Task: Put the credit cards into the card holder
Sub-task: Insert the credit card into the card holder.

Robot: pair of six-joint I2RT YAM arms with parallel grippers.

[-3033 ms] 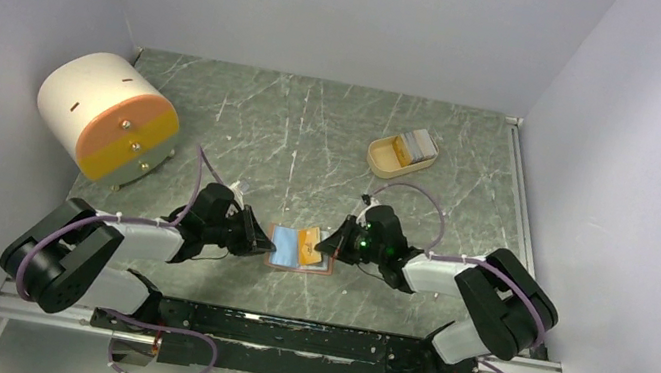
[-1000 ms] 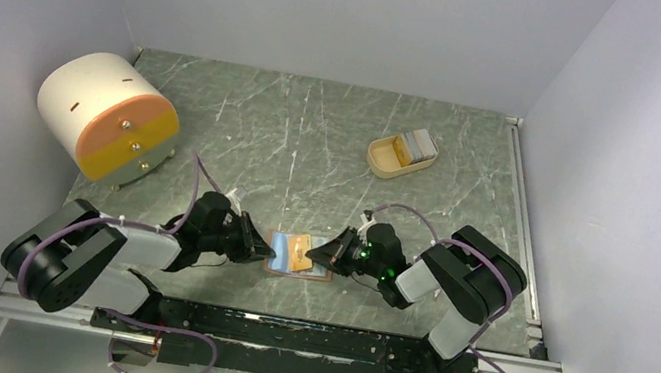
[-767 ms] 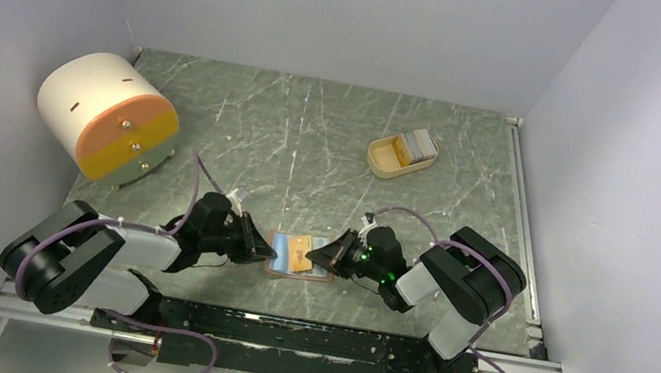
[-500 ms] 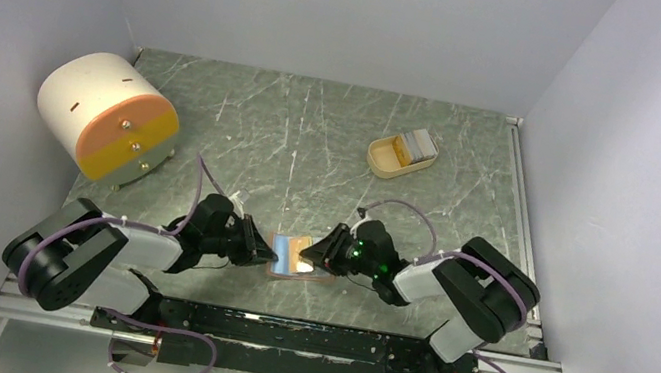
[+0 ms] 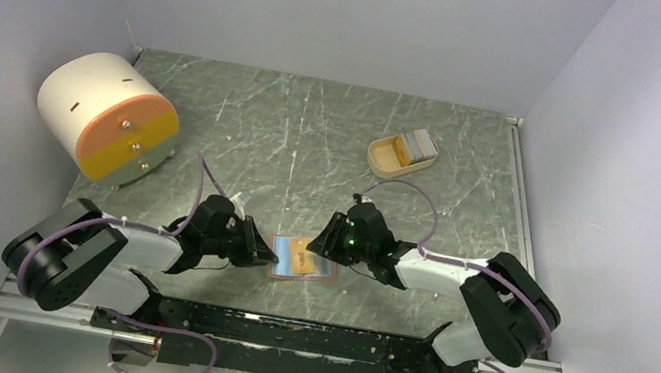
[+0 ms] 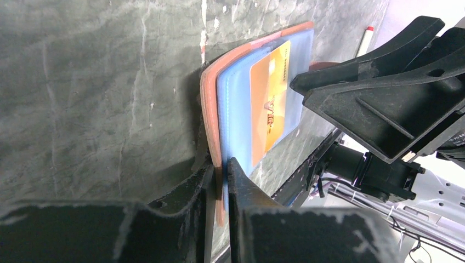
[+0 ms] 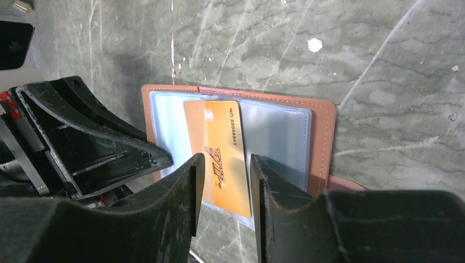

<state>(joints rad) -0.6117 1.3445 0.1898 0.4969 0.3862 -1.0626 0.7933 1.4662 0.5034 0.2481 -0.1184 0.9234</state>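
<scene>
From above, the card holder [image 5: 284,273] lies open on the bench [image 5: 313,143], directly ahead of the left claw [image 5: 265,253], which bites its near edge. The right claw [image 5: 326,239] hangs over the holder's far side. More credit cards [image 5: 414,145] sit in a beige tray [image 5: 381,163], well beyond the right claw.

In the left wrist view, the left claw [image 6: 220,170] is clamped on the card holder [image 6: 208,104]'s salmon rim and blue sleeve. An orange credit card [image 6: 271,104] lies on the sleeve ahead of it, with the right claw [image 6: 384,93] just past that.

In the right wrist view, the right claw [image 7: 225,164] stands apart, holding nothing. The orange credit card [image 7: 216,137] shows through its gap on the card holder [image 7: 323,137], and the left claw [image 7: 109,153] is opposite.

This looks like the end of one insertion, though I cannot tell whether the card is fully pocketed. Next, the right claw should check or nudge it, then fetch another card from the tray while the left claw pins the holder.
</scene>
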